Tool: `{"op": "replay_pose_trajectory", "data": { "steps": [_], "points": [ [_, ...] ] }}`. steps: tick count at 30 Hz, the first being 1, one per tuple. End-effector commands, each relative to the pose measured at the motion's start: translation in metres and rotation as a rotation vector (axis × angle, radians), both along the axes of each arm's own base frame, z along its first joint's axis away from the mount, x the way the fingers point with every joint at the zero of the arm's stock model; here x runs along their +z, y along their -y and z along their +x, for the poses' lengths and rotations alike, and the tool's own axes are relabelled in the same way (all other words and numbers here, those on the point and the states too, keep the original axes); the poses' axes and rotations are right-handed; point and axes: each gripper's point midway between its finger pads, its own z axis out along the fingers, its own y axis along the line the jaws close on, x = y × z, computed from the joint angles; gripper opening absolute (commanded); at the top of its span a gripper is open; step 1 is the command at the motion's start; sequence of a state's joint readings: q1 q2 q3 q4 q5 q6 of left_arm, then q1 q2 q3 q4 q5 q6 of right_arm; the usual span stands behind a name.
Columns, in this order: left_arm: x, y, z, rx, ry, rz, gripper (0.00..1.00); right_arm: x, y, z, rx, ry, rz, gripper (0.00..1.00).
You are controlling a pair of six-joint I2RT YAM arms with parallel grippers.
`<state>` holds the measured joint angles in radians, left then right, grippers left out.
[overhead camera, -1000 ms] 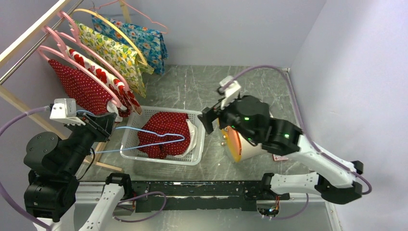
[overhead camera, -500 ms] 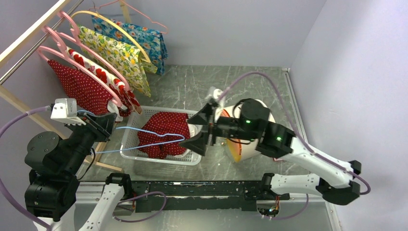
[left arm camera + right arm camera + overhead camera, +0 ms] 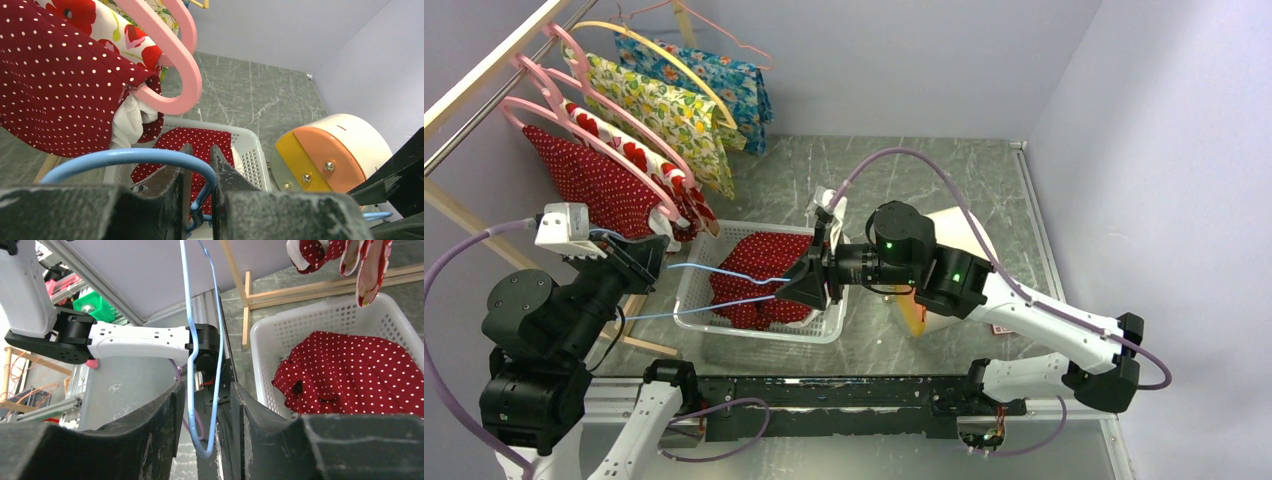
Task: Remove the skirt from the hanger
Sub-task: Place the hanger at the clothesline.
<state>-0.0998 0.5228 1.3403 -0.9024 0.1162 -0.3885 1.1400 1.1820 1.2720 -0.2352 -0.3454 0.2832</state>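
In the left wrist view, the left hand (image 3: 198, 157) blocks the near side of the basket (image 3: 252, 152) and the near part of the skirt (image 3: 205, 136). The blue hanger (image 3: 135, 156) passes out of sight between the fingers. From above, the right arm (image 3: 944, 275) covers the basket's right wall and most of the round orange-and-white container (image 3: 959, 230). The right hand (image 3: 812, 286) hides the hanger's tip there, and its wrist view does not settle whether the fingers touch the wire. The clothes rack (image 3: 492, 62) runs off the top and left edges.
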Motion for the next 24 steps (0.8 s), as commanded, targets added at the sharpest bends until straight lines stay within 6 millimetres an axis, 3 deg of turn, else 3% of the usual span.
{"op": "replay_pose_trajectory", "data": {
  "steps": [1, 4, 12, 15, 17, 19, 20, 21, 22, 24],
  "points": [
    [0.009, 0.001, 0.001, -0.009, 0.042, 0.007, 0.07, -0.003, -0.009, -0.005, 0.055, -0.003, -0.007, 0.42],
    [0.008, 0.002, 0.001, -0.013, 0.041, 0.004, 0.07, -0.011, -0.015, -0.009, 0.093, -0.026, -0.025, 0.40],
    [0.007, 0.002, -0.001, -0.015, 0.036, -0.003, 0.07, -0.005, -0.017, -0.008, 0.084, -0.026, 0.002, 0.00],
    [0.009, 0.001, -0.003, -0.009, 0.042, -0.008, 0.11, -0.002, -0.013, -0.006, 0.059, -0.020, 0.017, 0.00],
    [0.010, 0.002, -0.003, -0.010, 0.044, -0.014, 0.26, -0.001, -0.010, -0.006, 0.052, -0.018, 0.026, 0.00],
    [0.011, 0.004, -0.003, -0.020, 0.045, -0.019, 0.56, 0.000, -0.009, -0.004, 0.038, -0.014, 0.032, 0.00],
    [0.012, 0.005, -0.003, -0.025, 0.047, -0.021, 0.79, 0.000, -0.008, -0.002, 0.026, -0.013, 0.032, 0.00],
    [0.012, 0.005, -0.003, -0.028, 0.046, -0.021, 0.91, -0.001, -0.008, 0.000, 0.009, -0.013, 0.032, 0.00],
    [0.012, 0.006, -0.003, -0.031, 0.043, -0.021, 0.97, -0.003, -0.007, 0.004, -0.014, -0.016, 0.026, 0.00],
    [0.014, 0.006, -0.002, -0.033, 0.042, -0.018, 1.00, -0.011, -0.008, 0.010, -0.050, -0.023, 0.005, 0.00]
  ]
}}
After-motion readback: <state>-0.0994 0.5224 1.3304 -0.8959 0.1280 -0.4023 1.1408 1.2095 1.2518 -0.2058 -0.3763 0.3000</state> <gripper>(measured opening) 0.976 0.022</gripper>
